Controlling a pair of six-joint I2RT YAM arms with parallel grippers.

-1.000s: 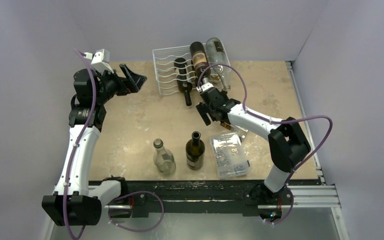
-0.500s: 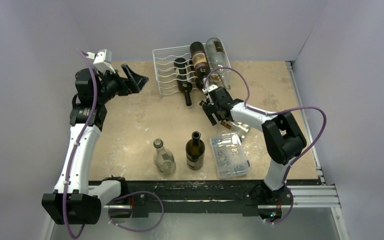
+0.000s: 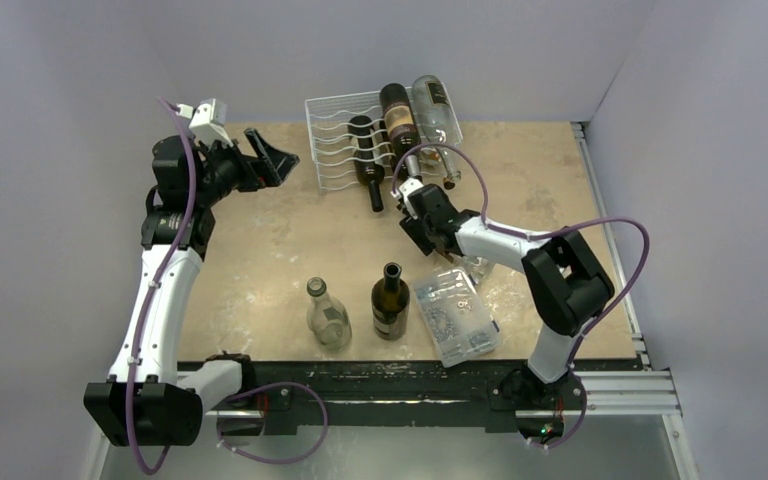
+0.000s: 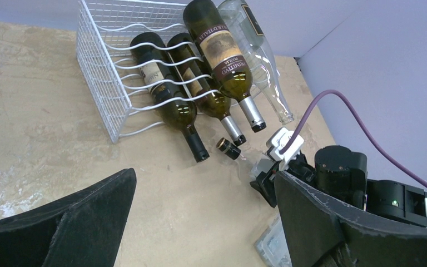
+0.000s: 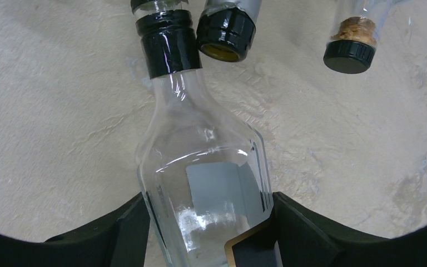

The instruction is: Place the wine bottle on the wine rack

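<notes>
A clear glass wine bottle (image 5: pixel 200 150) with a black cap lies on the table, its neck pointing at the necks sticking out of the rack. My right gripper (image 5: pixel 208 222) is down over its shoulder with a black finger pressed against each side. From above, that gripper (image 3: pixel 420 222) covers most of the bottle (image 3: pixel 476 266). The white wire wine rack (image 3: pixel 332 140) stands at the back, holding dark bottles (image 3: pixel 365 152) and a clear one (image 3: pixel 436 108). Raised at the far left, my left gripper (image 3: pixel 266 157) is open and holds nothing.
A clear bottle (image 3: pixel 326 315) and a dark bottle (image 3: pixel 390 305) stand upright near the front edge. A clear plastic box of small parts (image 3: pixel 455 312) lies to their right, just below the right arm. Grey walls close in the back and sides.
My right gripper moved down toward the table, and its fingers closed from wide open onto the clear bottle. The left arm barely shifted.
</notes>
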